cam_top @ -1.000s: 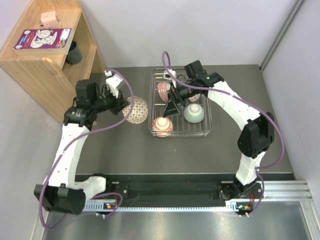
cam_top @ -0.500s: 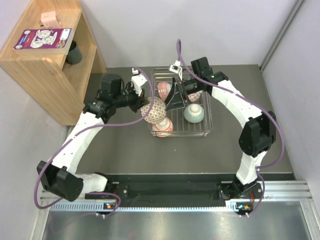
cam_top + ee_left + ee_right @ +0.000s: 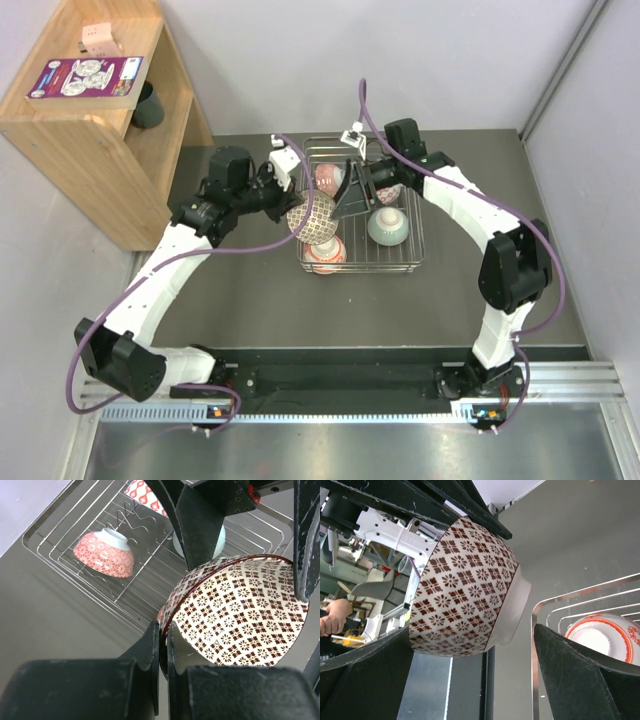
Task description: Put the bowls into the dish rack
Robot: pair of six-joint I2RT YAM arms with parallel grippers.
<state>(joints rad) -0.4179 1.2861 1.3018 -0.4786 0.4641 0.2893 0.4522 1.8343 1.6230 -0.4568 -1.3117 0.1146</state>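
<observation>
Robotics laboratory test cell, plain grey partition walls, dark grey tabletop, ribbed aluminium mounting rail, white-and-black jointed left arm and right arm, light wooden shelf unit.

Right end effector blocks dish rack middle, just beside brown-and-white patterned bowl; table in front open.

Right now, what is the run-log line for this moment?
left gripper: shut on brown-and-white patterned bowl | bowl: over dish rack edge | right gripper: jaws open around bowl
</observation>
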